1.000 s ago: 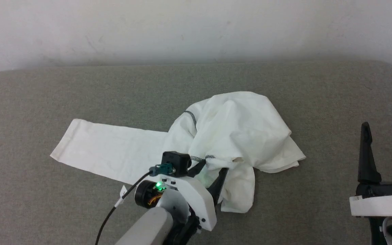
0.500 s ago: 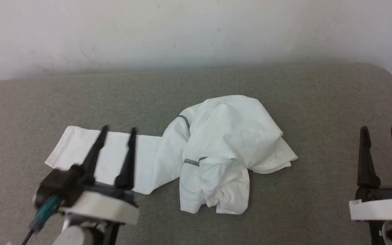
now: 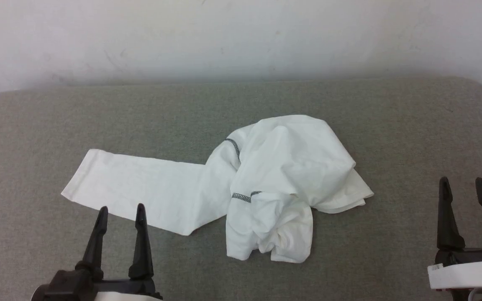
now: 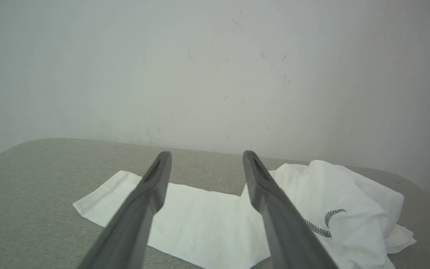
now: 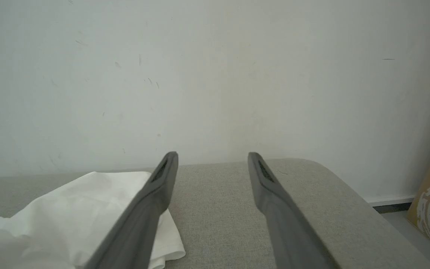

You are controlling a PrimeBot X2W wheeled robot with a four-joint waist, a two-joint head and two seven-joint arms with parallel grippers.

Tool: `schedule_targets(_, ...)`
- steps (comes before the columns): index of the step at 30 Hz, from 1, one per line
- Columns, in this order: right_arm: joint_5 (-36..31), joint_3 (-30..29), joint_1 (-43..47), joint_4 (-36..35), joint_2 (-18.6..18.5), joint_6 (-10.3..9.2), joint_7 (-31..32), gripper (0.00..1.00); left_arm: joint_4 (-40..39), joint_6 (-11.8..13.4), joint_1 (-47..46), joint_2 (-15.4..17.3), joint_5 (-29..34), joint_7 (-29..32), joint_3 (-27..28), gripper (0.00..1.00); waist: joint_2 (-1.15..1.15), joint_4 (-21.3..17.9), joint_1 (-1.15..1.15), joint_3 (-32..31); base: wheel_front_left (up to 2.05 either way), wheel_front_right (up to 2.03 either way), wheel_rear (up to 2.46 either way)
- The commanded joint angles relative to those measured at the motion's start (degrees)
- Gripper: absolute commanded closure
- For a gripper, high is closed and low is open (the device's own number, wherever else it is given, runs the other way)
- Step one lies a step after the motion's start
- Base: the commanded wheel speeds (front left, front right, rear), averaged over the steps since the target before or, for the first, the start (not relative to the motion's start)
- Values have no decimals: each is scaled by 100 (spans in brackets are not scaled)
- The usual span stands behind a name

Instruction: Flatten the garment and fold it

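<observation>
Head view: saw the garment (image 3: 283, 175) bunched up in the middle of the grey cushion (image 3: 391, 125), one sleeve (image 3: 140, 188) flat toward the left. Found the left gripper (image 3: 122, 208) pulled back from the heap since a second ago, wide apart, holding nothing. Found the right gripper (image 3: 462, 180) wide apart too, over bare cushion near the right edge.

White garment (image 3: 283, 167) (grey stitching), grey surface (image 3: 391, 125)

grey fabric-covered surface (image 3: 375, 125) w/ rounded corners, crumpled white garment (image 3: 283, 179) lying mid-surface, one sleeve flat
</observation>
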Motion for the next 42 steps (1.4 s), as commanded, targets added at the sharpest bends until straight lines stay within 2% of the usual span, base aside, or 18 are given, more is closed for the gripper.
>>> schedule_targets(1, -5, -1, 23, -2, 14, -4, 2, 0, 29, -137, -12, -80, 125, -26, 81, 0, 0, 66, 1, 73, 0, 0, 0)
schedule_targets(5, -124, 60, -231, -36, 14, -4, 236, 0, 71, -405, -155, -252, 311, -26, 280, 0, 0, 119, 1, 223, 0, 0, 0)
schedule_targets(10, -344, 273, -781, -100, -22, -4, 1063, 0, 94, -667, -296, -468, 472, -26, 469, 0, 0, 166, 1, 492, 0, 0, 0)
schedule_targets(19, -124, 721, -1530, 632, -700, -4, 2895, 0, 279, -1083, -569, -745, 660, -27, 599, 0, 0, 438, 1, 1064, 0, 0, 0)
schedule_targets(25, 104, 1141, -1791, 1068, -1108, -4, 3626, 0, 437, -1300, -765, -859, 764, -27, 625, 0, 0, 669, 1, 1329, 0, 0, 0)
schedule_targets(30, 335, 1572, -1916, 1494, -1299, -4, 4209, 0, 572, -1434, -886, -929, 805, -27, 634, 0, 0, 820, 1, 1406, 0, 0, 0)
schedule_targets(31, 378, 1628, -1932, 1548, -1313, -4, 4330, 36, 592, -1449, -895, -941, 806, -27, 647, 0, 0, 830, 1, 1404, 0, 0, 0)
schedule_targets(32, 405, 1659, -1945, 1582, -1318, -4, 4426, 91, 611, -1463, -898, -950, 810, -27, 660, 0, 0, 835, 1, 1395, 0, 0, 0)
schedule_targets(33, 441, 1665, -1954, 1601, -1302, -4, 4487, 100, 635, -1474, -897, -958, 817, -27, 673, 0, 0, 832, 1, 1372, 0, 0, 0)
schedule_targets(38, 340, 1564, -2008, 1422, -1241, -4, 4188, 100, 781, -1528, -814, -986, 852, -27, 727, 0, 0, 725, 1, 1044, 0, 0, 0)
schedule_targets(42, 258, 1580, -2154, 1194, -1331, -4, 3965, 100, 826, -1542, -747, -998, 863, -27, 777, 0, 0, 618, 1, 759, 0, 0, 0)
